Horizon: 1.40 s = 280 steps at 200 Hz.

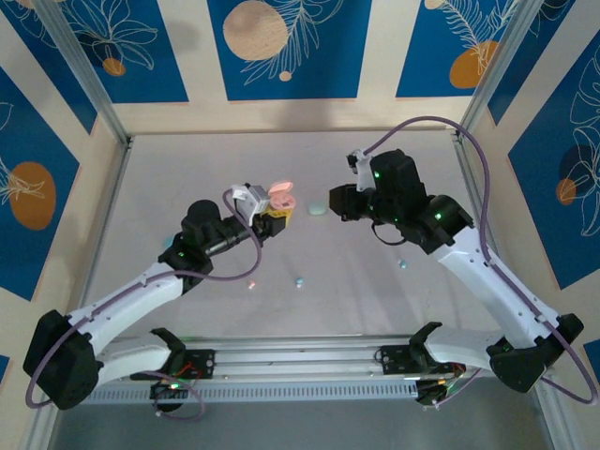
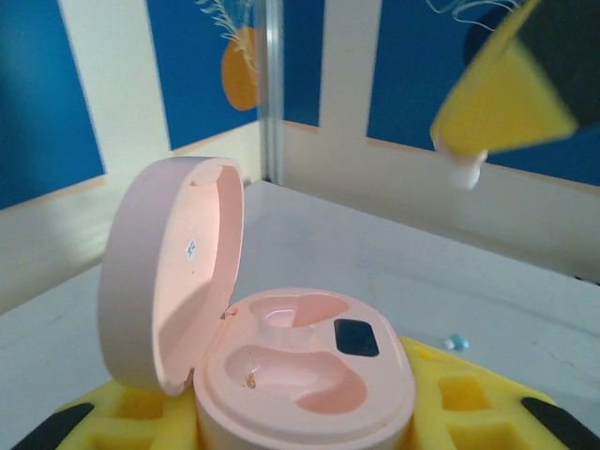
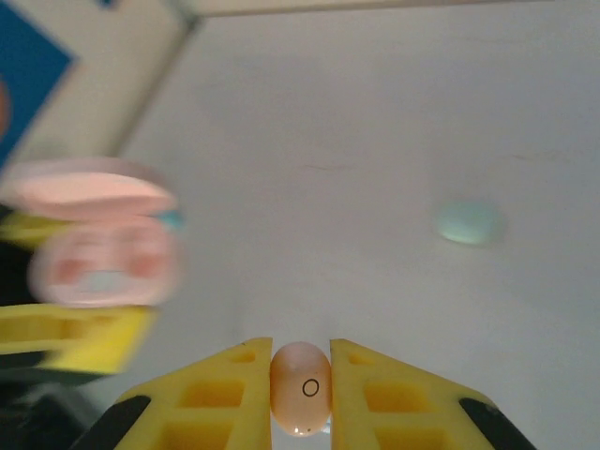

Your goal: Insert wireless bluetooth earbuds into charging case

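Two robot arms meet over the middle of a pale grey table (image 1: 187,178), at the step of bringing an earbud to its case. The left gripper (image 1: 272,217) has its yellow fingers clamped on the base of a pink charging case (image 2: 305,375), held up with its lid (image 2: 169,272) swung open and both wells (image 2: 300,380) empty. The right gripper (image 3: 300,373), just beside and facing it, has its fingers pinched on a pink earbud (image 3: 301,394), which stands off from the case, not yet over it. The next move likely calls for lining that bud up above the matching well, turning it to suit the well's shape, lowering gently, then letting go. A mint case (image 3: 467,223) lies closed on the table between the arms. Loose buds rest nearer the bases: a light blue earbud (image 1: 299,281), a small pink piece (image 1: 251,284) and another blue piece (image 1: 401,264). Cream walls carry blue panels (image 1: 281,47) painted with white leaves and orange discs, framed by metal posts (image 1: 84,66).
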Available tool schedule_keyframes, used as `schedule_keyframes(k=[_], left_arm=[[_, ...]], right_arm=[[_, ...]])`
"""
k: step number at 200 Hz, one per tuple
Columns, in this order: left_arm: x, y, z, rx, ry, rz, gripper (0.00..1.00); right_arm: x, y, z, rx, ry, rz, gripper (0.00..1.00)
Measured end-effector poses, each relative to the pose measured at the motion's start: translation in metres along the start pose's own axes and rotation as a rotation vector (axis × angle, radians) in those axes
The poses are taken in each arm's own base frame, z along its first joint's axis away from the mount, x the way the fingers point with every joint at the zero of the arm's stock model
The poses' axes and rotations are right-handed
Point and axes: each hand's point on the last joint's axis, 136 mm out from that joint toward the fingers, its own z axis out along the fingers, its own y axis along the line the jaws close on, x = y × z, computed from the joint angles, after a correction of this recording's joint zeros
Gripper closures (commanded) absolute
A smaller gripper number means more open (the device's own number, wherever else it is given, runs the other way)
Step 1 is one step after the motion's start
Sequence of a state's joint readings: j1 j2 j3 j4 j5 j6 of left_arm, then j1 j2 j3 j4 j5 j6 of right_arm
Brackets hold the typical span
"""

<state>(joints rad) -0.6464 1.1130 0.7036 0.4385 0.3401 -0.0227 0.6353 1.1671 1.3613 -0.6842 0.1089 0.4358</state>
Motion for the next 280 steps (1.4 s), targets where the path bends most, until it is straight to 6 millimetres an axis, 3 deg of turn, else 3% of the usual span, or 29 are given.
schedule_keyframes(k=[24, 56, 142, 280], left_arm=[[0.000, -0.012, 0.004, 0.081, -0.011, 0.003, 0.69], [-0.004, -0.026, 0.007, 0.174, -0.034, 0.000, 0.69], [-0.012, -0.039, 0.007, 0.257, -0.062, -0.016, 0.69], [-0.019, -0.040, 0.007, 0.266, -0.088, -0.047, 0.69]], right_arm=[[0.003, 0.029, 0.004, -0.168, 0.036, -0.039, 0.81], [0.010, 0.045, 0.015, -0.266, 0.094, -0.059, 0.81], [0.012, 0.046, 0.019, -0.274, 0.105, -0.081, 0.81], [0.013, 0.052, 0.023, -0.265, 0.112, -0.190, 0.78]])
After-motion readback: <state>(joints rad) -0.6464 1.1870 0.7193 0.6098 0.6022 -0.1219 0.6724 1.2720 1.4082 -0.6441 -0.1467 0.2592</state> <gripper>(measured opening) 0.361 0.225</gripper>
